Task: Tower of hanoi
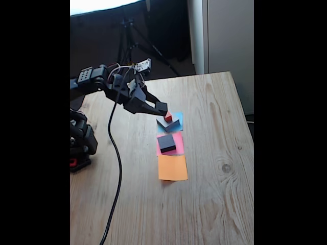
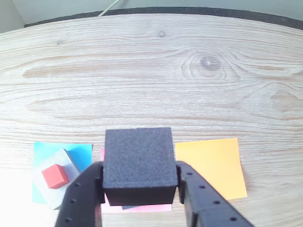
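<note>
My pincer [image 2: 139, 189] is pinching the small black cube [image 2: 138, 163] over the pink paper square [image 2: 142, 207]; red cube [image 2: 55, 175] at 9 o'clock. Next, probably carry it to the orange paper square [image 2: 211, 165].

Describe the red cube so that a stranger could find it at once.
On the table, three paper squares lie in a row; find the blue square at the end. A grey slab rests on it, and the red cube sits on that slab: the smallest block and the only red one.
</note>
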Available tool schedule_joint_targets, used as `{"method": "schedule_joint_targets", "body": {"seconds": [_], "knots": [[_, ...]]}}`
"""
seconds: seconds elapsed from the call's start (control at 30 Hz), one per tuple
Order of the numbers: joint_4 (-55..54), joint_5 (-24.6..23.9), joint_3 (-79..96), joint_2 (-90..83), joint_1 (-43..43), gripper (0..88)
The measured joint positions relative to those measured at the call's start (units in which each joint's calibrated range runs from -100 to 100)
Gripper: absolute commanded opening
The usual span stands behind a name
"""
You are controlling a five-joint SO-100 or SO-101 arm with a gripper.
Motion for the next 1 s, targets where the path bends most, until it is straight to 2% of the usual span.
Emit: {"method": "schedule_joint_targets", "body": {"seconds": [0.23, 0.5, 0.73, 1.0], "knots": [[19.4, 0.9, -25.1, 6.3, 3.1, 1.3], [32.2, 3.1, -42.3, 8.0, 6.5, 1.2], [32.1, 7.6, -36.2, 6.4, 11.0, 1.2], [19.1, 9.7, -13.1, 0.0, 15.6, 1.3]]}}
